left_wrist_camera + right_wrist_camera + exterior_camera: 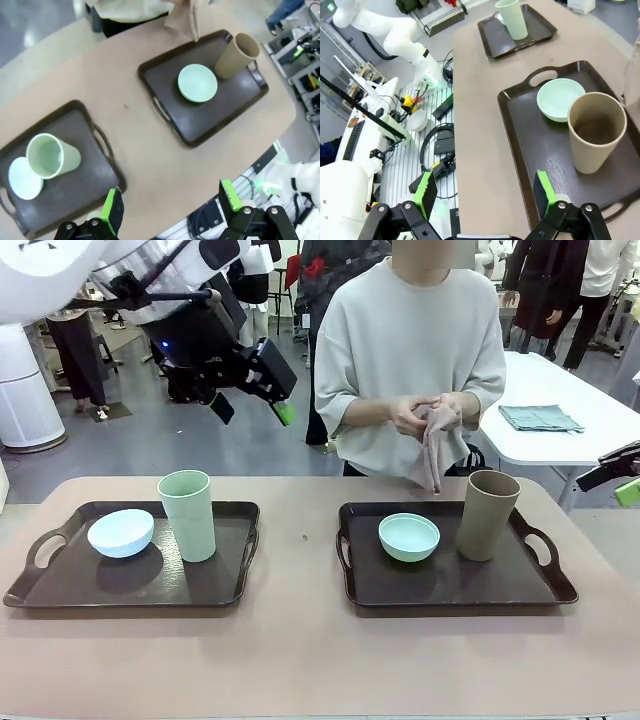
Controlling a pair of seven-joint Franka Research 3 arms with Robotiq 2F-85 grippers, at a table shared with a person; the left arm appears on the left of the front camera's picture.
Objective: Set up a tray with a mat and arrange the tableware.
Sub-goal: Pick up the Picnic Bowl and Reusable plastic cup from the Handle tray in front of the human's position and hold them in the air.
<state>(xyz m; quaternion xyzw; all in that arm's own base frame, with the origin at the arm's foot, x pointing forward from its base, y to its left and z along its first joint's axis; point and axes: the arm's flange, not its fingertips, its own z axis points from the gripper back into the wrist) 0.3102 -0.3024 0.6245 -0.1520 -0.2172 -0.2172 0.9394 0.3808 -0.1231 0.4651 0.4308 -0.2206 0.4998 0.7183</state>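
Note:
Two dark trays lie on the table. The left tray (pixel 90 580) holds a pale blue bowl (pixel 120 532) and a pale green cup (pixel 187 515). A mint green bowl (pixel 408 536) and a brown-tan cup (pixel 487 515) stand on the right tray (pixel 450 580). At the far side a person holds a taupe cloth mat (pixel 435 445) in both hands above the right tray's far edge. My left gripper (pixel 253 410) hangs open high over the left tray. My right gripper (pixel 485 192) is open, off the table's right end, looking at the brown-tan cup (pixel 595 131) and mint bowl (pixel 560 99).
A folded teal cloth (pixel 540 418) lies on a white table at the back right. Bare tabletop (pixel 300 540) separates the trays. Cables and equipment (pixel 435 145) sit on the floor off the table's near side. Other people stand in the background.

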